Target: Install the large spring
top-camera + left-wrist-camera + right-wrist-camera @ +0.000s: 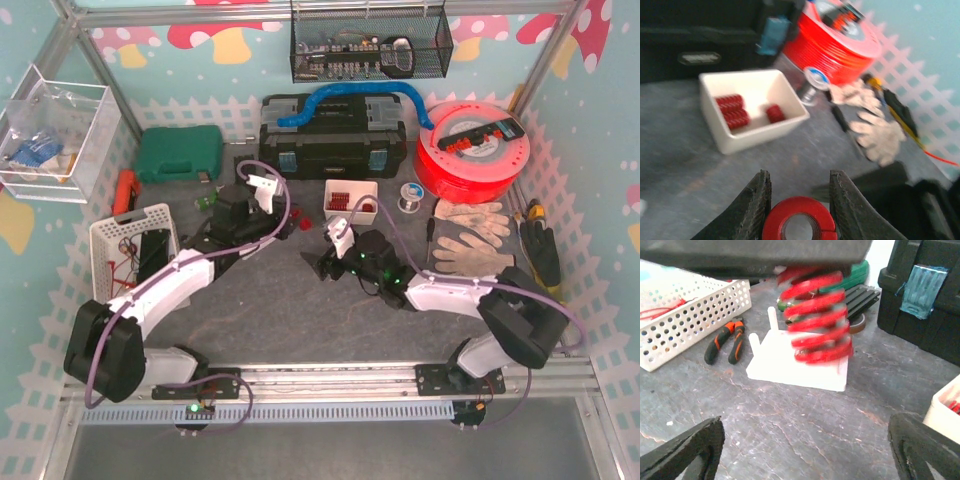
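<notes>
My left gripper (pixel 800 175) is shut on the large red spring (pixel 799 220), which shows end-on as a red ring between the jaws. In the right wrist view the spring (pixel 817 320) hangs upright and blurred, its lower end high in the air in front of a white base plate (pixel 790 365) with upright pegs (pixel 771 317). It does not sit on a peg. My right gripper (pixel 805 440) is open wide and empty, well above the table in front of the plate. In the top view the left gripper (pixel 285 225) and the right gripper (pixel 325 265) are close together.
A white tray (pixel 760 137) with small red springs stands past the left gripper. Orange-handled pliers (pixel 725 342) and a white perforated basket (pixel 690 315) lie left of the plate. A black toolbox (pixel 330 140), a red cable reel (pixel 470 150) and gloves (pixel 470 235) are at the back right.
</notes>
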Robot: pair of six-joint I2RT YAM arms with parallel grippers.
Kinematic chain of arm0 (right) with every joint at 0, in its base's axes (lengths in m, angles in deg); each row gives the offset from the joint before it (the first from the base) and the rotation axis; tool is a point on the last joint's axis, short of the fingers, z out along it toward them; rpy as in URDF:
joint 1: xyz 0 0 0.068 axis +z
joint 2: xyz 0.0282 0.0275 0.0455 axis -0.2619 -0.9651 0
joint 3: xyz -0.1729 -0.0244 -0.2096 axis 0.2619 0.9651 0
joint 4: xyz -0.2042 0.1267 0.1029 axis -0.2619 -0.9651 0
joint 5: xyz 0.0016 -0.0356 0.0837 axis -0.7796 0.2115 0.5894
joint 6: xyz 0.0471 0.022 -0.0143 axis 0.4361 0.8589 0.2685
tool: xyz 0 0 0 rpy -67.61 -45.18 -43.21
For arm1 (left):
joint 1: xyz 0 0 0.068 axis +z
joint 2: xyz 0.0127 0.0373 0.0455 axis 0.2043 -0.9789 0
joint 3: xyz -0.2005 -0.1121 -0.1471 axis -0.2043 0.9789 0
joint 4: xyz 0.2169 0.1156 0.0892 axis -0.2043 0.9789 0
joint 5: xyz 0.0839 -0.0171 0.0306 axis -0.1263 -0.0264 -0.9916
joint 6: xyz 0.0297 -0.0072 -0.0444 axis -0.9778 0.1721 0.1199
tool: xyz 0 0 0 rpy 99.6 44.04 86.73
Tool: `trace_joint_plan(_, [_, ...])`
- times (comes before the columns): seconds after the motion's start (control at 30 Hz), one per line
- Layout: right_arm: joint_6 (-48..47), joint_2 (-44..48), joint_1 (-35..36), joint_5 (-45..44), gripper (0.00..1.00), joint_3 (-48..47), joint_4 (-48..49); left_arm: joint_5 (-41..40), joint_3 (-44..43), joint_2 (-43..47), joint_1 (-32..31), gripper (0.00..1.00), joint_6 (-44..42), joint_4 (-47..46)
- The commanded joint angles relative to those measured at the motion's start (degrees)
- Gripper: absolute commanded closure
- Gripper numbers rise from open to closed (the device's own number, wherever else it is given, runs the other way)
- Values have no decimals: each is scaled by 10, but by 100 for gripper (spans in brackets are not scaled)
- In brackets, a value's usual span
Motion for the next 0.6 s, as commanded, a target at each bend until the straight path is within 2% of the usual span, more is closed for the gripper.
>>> trace_joint_plan(0.0, [-27, 57, -2, -47, 3, -21, -98, -151, -28, -3, 18, 100, -48, -1])
trace_joint_plan(0.1, [-28, 96, -4, -103, 1, -24, -138, -245, -25, -26, 23, 100, -82, -35])
trace_joint_plan(0.23, [-65, 139, -5, -159, 1, -12, -162, -330, -36, -73, 23, 100, -115, -70])
trace_joint_plan(0.27, [-71, 150, -5, -176, 1, -5, -160, -342, -37, -83, 40, 100, -119, -81])
trace_joint_plan(0.4, [-71, 201, -5, -230, 1, 58, -103, -370, -44, -120, 66, 100, -118, -111])
trace_joint_plan(0.57, [-78, 242, -9, -266, 1, 106, -62, -355, -70, -168, 101, 100, -119, -113])
